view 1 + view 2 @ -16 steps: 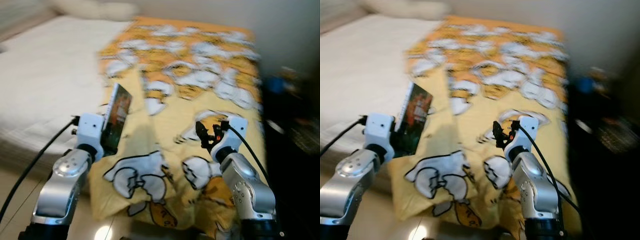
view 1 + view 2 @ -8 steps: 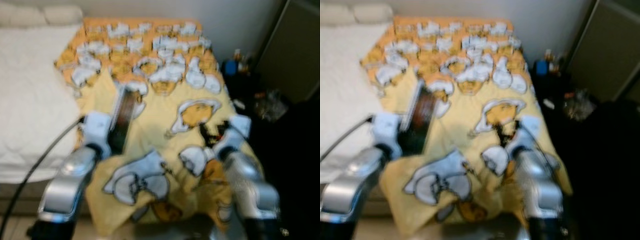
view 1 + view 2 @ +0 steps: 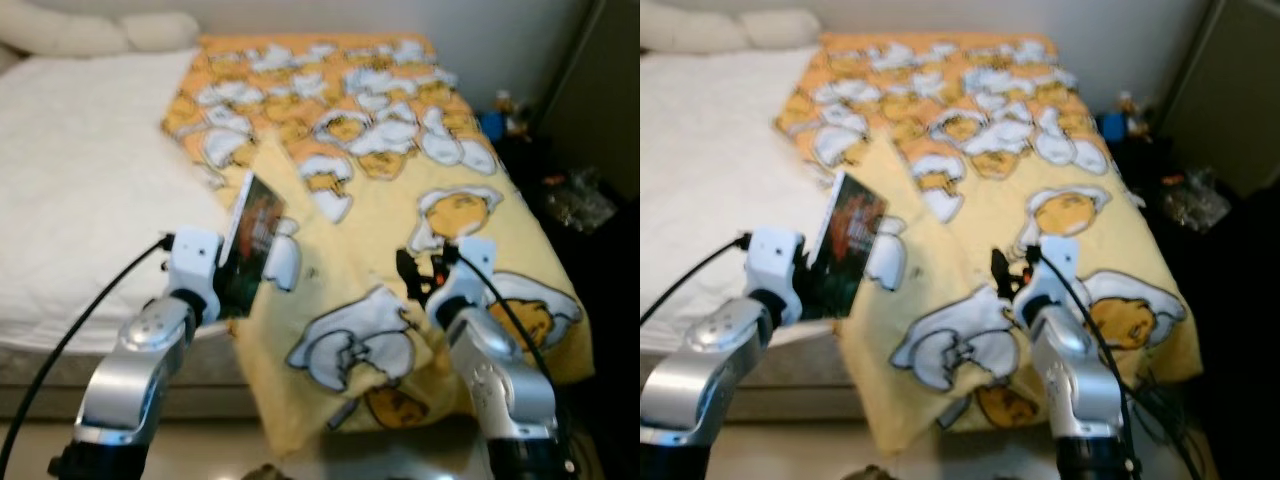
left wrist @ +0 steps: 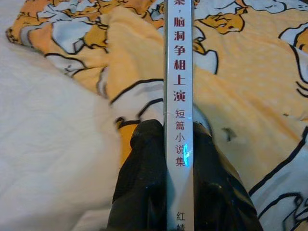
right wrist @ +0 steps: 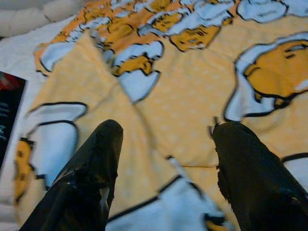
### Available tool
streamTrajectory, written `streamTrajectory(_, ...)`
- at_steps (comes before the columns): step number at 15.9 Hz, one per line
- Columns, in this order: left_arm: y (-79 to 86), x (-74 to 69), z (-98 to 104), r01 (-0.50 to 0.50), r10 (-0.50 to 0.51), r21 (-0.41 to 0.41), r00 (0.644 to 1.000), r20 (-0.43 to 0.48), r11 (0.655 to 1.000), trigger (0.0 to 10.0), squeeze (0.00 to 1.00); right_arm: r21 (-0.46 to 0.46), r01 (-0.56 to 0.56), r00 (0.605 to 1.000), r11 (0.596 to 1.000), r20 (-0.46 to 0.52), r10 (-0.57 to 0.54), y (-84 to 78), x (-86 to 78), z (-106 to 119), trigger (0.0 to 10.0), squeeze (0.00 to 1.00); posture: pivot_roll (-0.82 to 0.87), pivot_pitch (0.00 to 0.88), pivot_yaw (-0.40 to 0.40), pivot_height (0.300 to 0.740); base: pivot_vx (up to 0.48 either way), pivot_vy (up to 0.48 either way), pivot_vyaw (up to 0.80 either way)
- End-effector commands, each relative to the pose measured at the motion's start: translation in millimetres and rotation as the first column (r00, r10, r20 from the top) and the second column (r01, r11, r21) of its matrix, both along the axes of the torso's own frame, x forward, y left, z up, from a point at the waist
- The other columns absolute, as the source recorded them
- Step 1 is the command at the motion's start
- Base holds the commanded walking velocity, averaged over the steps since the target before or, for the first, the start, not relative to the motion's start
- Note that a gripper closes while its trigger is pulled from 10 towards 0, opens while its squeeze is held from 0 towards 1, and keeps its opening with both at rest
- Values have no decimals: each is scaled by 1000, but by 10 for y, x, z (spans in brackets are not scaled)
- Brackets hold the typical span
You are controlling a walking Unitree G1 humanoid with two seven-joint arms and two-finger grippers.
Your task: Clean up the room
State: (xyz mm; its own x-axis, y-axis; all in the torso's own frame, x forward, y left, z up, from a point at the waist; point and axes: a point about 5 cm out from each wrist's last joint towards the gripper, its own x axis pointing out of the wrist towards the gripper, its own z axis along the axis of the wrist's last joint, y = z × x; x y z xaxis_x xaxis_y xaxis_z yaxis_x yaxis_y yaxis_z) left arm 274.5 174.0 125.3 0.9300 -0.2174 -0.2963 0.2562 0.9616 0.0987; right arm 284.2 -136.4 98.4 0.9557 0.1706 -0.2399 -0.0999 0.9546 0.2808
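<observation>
At the foot of the bed (image 3: 70,180), I stand facing the yellow blanket (image 3: 400,200), which covers the right half of the mattress and hangs over its near edge. My left gripper (image 3: 232,278) is clamped on a book (image 3: 250,235); the left wrist view shows both fingers (image 4: 139,192) pressed to either side of the spine, the book standing on edge, upright, above the seam where blanket meets white sheet. My right gripper (image 3: 415,275) hovers above the blanket with its fingers (image 5: 91,173) spread wide and nothing between them. Compared with a second ago, the whole scene has swung: the dark cabinet (image 3: 600,90) and the cluttered floor items (image 3: 570,200) to the right of the bed now sit in frame, and the picture is sharper. I judge this to be my own turning and settling, not any movement of the bedding. The book's place in my grip appears unchanged across the interval. Finding: pickup is complete, carriage is under way, and the book has no resting place yet. The grip looks narrow, at the spine end only; a slip during further turning is a fair risk.
</observation>
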Motion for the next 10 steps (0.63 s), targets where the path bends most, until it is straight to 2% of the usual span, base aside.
streamTrajectory(1,23,39,120,-3,3,15,998,57,1000,10000,0,7,-6,1000,1000,28,5,26,41,80,10000,0,-40,0,21,740,0,409,0)
streamTrajectory(10,27,55,106,-23,22,14,998,51,1000,10000,0,4,-17,999,1000,30,17,34,42,88,10000,0,-47,0,19,740,0,407,0)
